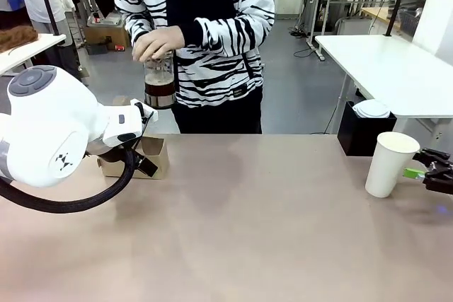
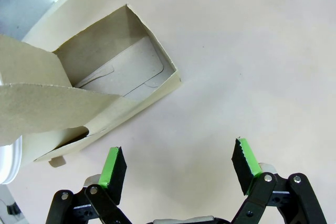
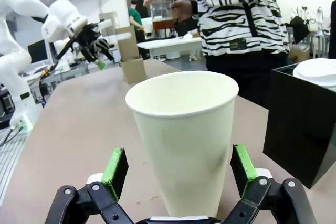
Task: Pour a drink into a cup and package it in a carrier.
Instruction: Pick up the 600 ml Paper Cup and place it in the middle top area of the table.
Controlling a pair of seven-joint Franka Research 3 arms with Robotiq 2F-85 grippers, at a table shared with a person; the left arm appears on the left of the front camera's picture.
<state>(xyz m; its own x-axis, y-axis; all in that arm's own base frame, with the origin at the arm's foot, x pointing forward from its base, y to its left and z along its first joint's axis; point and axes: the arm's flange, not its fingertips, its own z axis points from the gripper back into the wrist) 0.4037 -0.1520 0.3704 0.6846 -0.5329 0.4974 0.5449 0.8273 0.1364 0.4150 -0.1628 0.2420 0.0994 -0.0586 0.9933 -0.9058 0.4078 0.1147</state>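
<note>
The left arm bends low over the left side of the desk (image 1: 241,238). The left gripper (image 2: 178,151) points down at the bare surface with its jaws spread wide, just beside the cardboard carrier (image 2: 113,72). That wrist's camera looks into the carrier's open compartment, which the front view half hides behind the arm.

Over on the right, the right gripper (image 3: 178,155) reaches in level. Its green pads are spread either side of the upright white cup (image 3: 181,124), clear of its wall, and a black box (image 3: 299,124) stands near.

Across the desk the person holds the pitcher (image 1: 160,76) of dark drink (image 1: 160,94) at waist height, a hand (image 1: 159,42) over its top.
</note>
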